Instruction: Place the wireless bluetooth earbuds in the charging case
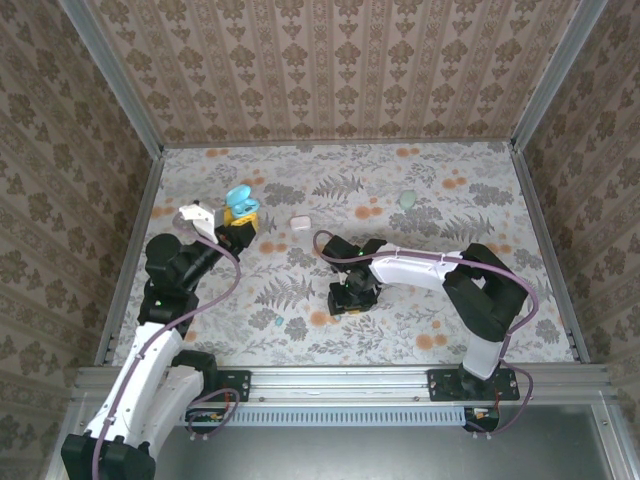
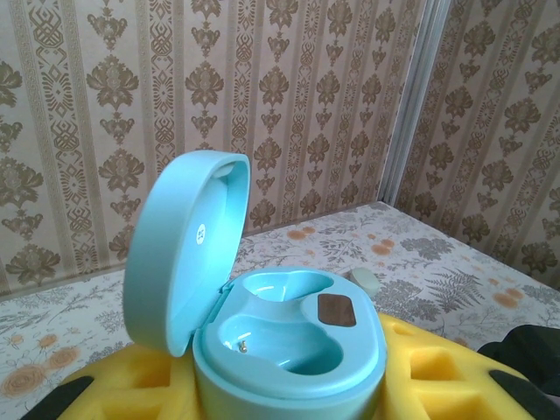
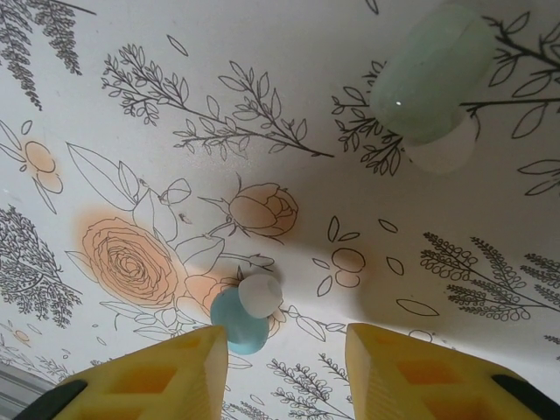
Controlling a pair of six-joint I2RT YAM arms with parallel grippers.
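Note:
My left gripper (image 1: 240,222) is shut on the teal charging case (image 2: 289,337), holding it off the table between yellow pads (image 2: 455,372). The case's lid (image 2: 184,245) stands open and both wells look empty. My right gripper (image 3: 284,367) points down at the floral table and is open. A teal earbud (image 3: 238,322) with a white tip lies on the table between its yellow fingers (image 3: 157,376), close to the left one and not gripped. A pale green earbud (image 3: 429,74) with a white tip lies farther off. In the top view, the right gripper (image 1: 350,300) is mid-table.
A pale green pebble-like case (image 1: 408,200) lies at the back right, a small white piece (image 1: 298,222) beside the held case, and a small teal piece (image 1: 281,322) toward the near edge. Patterned walls (image 1: 330,70) and metal rails enclose the table.

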